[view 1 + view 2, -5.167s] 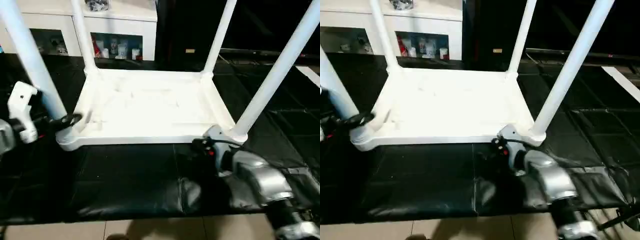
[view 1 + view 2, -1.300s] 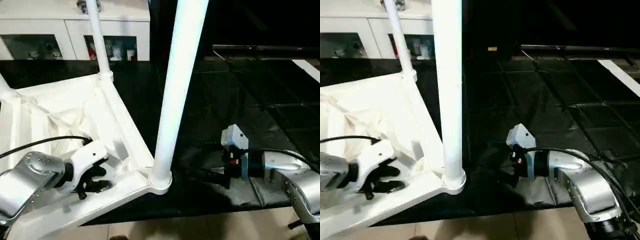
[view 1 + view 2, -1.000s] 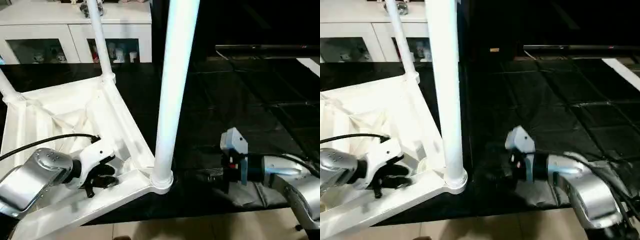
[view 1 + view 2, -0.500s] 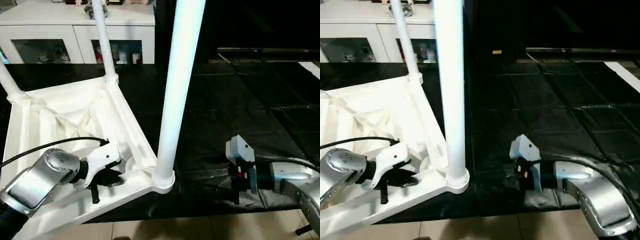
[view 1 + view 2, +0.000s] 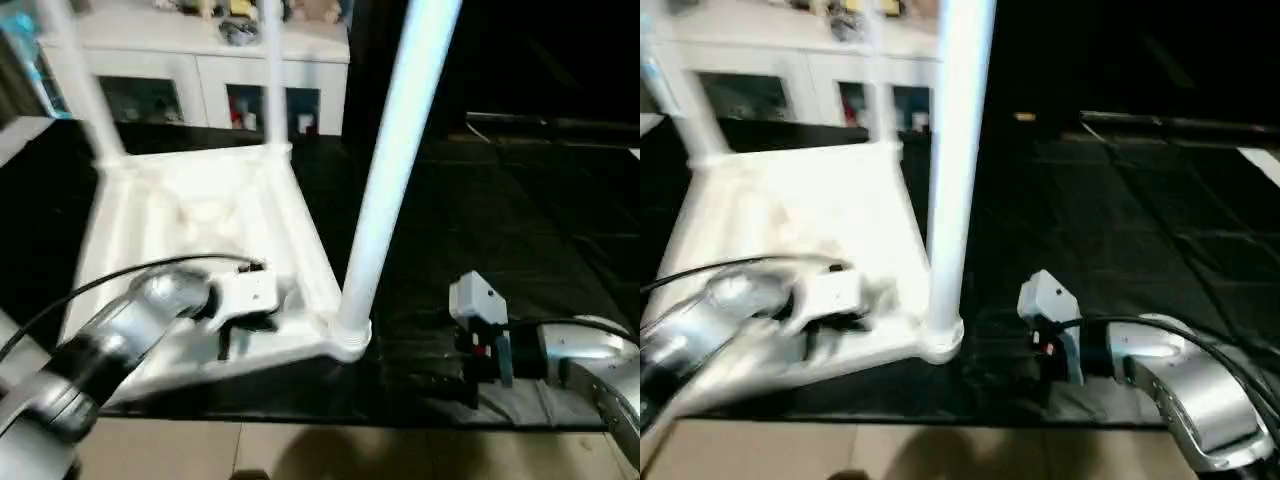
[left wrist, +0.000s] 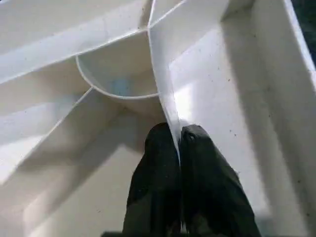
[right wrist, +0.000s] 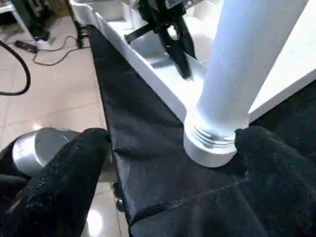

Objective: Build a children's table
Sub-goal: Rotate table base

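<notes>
From the left eye, the children's table [image 5: 190,225] is lying upside down on the black mat [image 5: 520,230], ribbed underside up, legs pointing at the ceiling. The nearest leg [image 5: 395,170] is rising from the corner lobe close to the mat's near edge. The left gripper [image 5: 235,335] is reaching in over the tabletop's near rim, just inside that corner. The right gripper [image 5: 440,385] is hovering low over the mat, just beside the leg's base, pointing at it.

From the right eye, same story: the white cabinet [image 5: 790,85] is sitting behind the mat's far edge, and the right forearm is stretching in from the near right corner.

Through the left wrist, the two black fingers [image 6: 160,163] are pinching a thin upright rib [image 6: 163,94] of the underside, pressed tight on either side of it, beside a curved socket wall.

Through the right wrist, the fingers [image 7: 64,177] are spread wide, one on each side of the leg's threaded collar [image 7: 212,143], not touching it. The leg's long axis is standing upright, straight ahead between the jaws, so the right arm is the nearer one for it. My read: closing on that collar looks like the natural next move, while the left is turning the top.
</notes>
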Controlling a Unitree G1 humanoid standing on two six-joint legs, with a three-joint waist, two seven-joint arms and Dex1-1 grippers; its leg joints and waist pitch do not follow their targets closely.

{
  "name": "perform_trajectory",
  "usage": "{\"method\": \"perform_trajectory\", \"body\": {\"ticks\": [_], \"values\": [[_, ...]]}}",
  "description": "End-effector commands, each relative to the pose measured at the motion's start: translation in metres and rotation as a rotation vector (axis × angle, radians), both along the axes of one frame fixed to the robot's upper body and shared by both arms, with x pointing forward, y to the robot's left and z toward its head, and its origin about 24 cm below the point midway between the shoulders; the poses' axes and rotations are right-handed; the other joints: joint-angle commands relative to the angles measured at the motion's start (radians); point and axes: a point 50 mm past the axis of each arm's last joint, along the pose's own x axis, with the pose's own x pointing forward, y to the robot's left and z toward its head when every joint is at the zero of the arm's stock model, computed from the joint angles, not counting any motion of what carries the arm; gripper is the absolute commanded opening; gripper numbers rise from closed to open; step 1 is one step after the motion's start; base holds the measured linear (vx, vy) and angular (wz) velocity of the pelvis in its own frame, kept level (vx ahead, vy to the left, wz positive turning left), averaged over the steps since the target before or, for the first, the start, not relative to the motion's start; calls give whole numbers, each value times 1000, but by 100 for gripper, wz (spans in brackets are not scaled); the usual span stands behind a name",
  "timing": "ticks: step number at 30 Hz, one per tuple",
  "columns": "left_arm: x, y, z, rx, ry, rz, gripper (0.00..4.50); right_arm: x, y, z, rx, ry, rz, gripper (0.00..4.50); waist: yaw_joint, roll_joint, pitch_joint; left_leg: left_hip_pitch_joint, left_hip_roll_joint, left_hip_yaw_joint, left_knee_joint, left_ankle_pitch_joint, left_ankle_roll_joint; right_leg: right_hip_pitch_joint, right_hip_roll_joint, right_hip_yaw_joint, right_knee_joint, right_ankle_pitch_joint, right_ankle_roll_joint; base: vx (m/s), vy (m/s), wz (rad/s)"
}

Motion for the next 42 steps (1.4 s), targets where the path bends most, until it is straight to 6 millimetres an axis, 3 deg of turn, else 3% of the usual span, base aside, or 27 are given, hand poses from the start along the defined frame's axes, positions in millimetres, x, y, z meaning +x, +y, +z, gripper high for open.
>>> {"method": "perform_trajectory", "body": {"ticks": [1, 2, 3, 4, 5, 6, 7, 8, 10, 11, 15, 16, 17, 20, 23, 28, 29, 31, 32, 33, 34, 35, 38, 39, 40, 41, 42], "values": [[14, -24, 19, -20, -208, -99, 5, 0, -3, 4, -6, -16, -20, 450, 20, 21, -38, -76, 117, -43, -191, -817, -46, 88, -34, 69, 164, -287, -10, -66, 65, -1], [19, -31, 21, -31, -230, -96, 5, -2, -4, 4, -10, -17, -26, 450, 48, 14, -42, -73, 109, -11, -204, -838, -42, 68, -20, 84, 176, -204, -17, -106, 18, 13], [24, -35, 23, -30, -260, -90, 5, -3, -5, 3, -11, -18, -33, 450, 42, -13, -45, 34, 46, 36, -149, -711, -72, -24, -29, 138, 121, -402, -38, 8, -56, 22], [28, -38, 24, -28, -279, -86, 5, -3, -5, 3, -12, -18, -37, 450, 20, -75, -36, 83, -2, 31, -40, -557, -82, -81, -59, 156, 7, -704, 0, 8, -56, 22], [31, -39, 24, -25, -289, -71, 5, -4, -6, 4, -13, -18, -41, 450, 48, -66, -41, 38, -10, -9, 44, -171, -12, -50, -153, 212, -64, -943, -29, 58, -56, 5], [34, -38, 24, -18, -298, -63, 5, -5, -6, 4, -13, -19, -44, 450, 63, -55, -55, -15, 0, -17, -15, -24, 8, 4, -122, 196, -21, -764, -22, 0, 0, 0], [36, -36, 24, -19, -295, -55, 5, -6, -5, 4, -13, -20, -46, 450, 55, -37, -63, -17, 16, -10, -51, -46, -16, -10, -71, 161, 8, -479, -52, 0, 0, 0], [38, -32, 25, -16, -295, -38, 5, -6, -5, 4, -13, -21, -49, 450, 47, -37, -62, -17, 15, -7, -57, -106, -21, -13, -57, 156, 15, -405, -65, 0, 0, 0], [39, -29, 28, -41, -288, -27, 5, -7, -5, 4, -13, -21, -50, 450, 35, -29, -71, -26, 14, -9, -60, -201, -32, -6, -59, 156, 32, -289, -97, 0, 0, 0], [40, -28, 31, -74, -276, -9, 5, -7, -5, 4, -14, -21, -53, 450, 29, -28, -74, -30, 12, -9, -59, -191, -23, -4, -57, 154, 34, -214, -109, 0, 0, 0], [38, -16, 39, -152, -236, -12, 61, -9, -3, 3, -10, -22, -62, 450, 20, -25, -77, -39, 10, -2, -52, -150, 14, -7, -58, 152, 32, -114, -135, 0, 0, 0], [38, -13, 40, -163, -234, -16, 66, -9, -3, 3, -9, -21, -64, 450, 21, -22, -78, -40, 11, -3, -51, -155, 11, -6, -58, 152, 34, -114, -137, 0, 0, 0], [37, -9, 42, -167, -231, -20, 77, -9, -2, 3, -8, -21, -65, 450, 19, -30, -77, -39, 13, -1, -53, -156, 11, -6, -57, 151, 34, -111, -138, 0, 0, 0], [28, 11, 55, -222, -176, -17, 104, -9, 1, 2, 5, -19, -63, 450, 15, -25, -76, -37, 17, -2, -56, -158, 6, -8, -59, 151, 41, -98, -143, 0, 0, 0], [21, 24, 65, -272, -124, 14, 123, -8, 5, 3, 20, -22, -59, 450, -3, -32, -69, -36, 14, 5, -60, -167, 9, -13, -55, 150, 37, -125, -157, 0, 0, 0], [-2, 36, 67, -333, -1, 104, 156, -4, 11, 4, 53, -37, -81, 450, -12, -26, -66, -30, 18, 6, -66, -186, -7, -18, -54, 152, 40, -157, -162, 0, 0, 0], [-5, 32, 64, -357, 0, 119, 156, -3, 11, 4, 60, -40, -87, 450, -14, -8, -64, -29, 19, 3, -68, -205, -16, -20, -55, 153, 38, -166, -165, 0, 0, 0], [-9, 17, 62, -481, 11, 176, 156, -3, 11, 5, 69, -45, -95, 450, -16, 2, -61, -22, 20, 7, -69, -277, -40, -24, -52, 156, 28, -179, -176, 0, 0, 0], [-13, 6, 61, -555, 27, 194, 156, -4, 8, 6, 59, -53, -104, 450, -14, -4, -63, -18, 20, 8, -67, -290, -44, -23, -53, 156, 29, -187, -179, 0, 0, 0], [-14, 5, 61, -561, 28, 194, 156, -4, 8, 6, 57, -55, -105, 450, -15, 23, -62, -14, 21, 6, -68, -325, -57, -24, -51, 158, 21, -192, -178, 0, 0, 0], [-19, -7, 59, -591, 37, 172, 156, -5, 2, 8, 41, -71, -129, 450, -15, 27, -62, -22, 15, 1, -68, -331, -61, -13, -50, 156, 27, -202, -175, 0, 0, 0], [-20, -16, 58, -599, 41, 158, 156, -4, -4, 10, 36, -84, -155, 450, -17, 17, -60, -22, 15, 4, -69, -330, -55, -13, -50, 158, 19, -212, -166, 0, 0, 0], [-15, -28, 55, -614, 40, 199, 186, -1, -14, 8, 2, -119, -235, 450, -25, 13, -59, -35, 5, 6, -62, -265, -24, -6, -49, 159, 14, -257, -135, 0, 0, 0], [-13, -34, 55, -612, 30, 217, 191, 1, -19, 7, -21, -135, -275, 450, -29, 22, -61, -34, 5, 5, -61, -250, -22, -8, -49, 157, 11, -286, -121, 0, 0, 0], [-13, -35, 55, -604, 37, 221, 197, 3, -20, 6, -29, -146, -306, 450, -33, 18, -61, -34, 5, 6, -61, -244, -21, -9, -49, 158, 7, -295, -116, 0, 0, 0], [-14, -38, 54, -585, 39, 214, 197, 5, -23, 8, -21, -156, -349, 450, -32, 53, -64, -32, 3, 1, -57, -238, -26, -10, -49, 157, 12, -301, -114, 0, 0, 0], [-15, -40, 53, -576, 41, 212, 211, 5, -24, 8, -10, -158, -367, 450, -42, 38, -61, -33, 3, 4, -61, -246, -23, -10, -45, 156, 1, -302, -109, 0, 0, 0]]}}
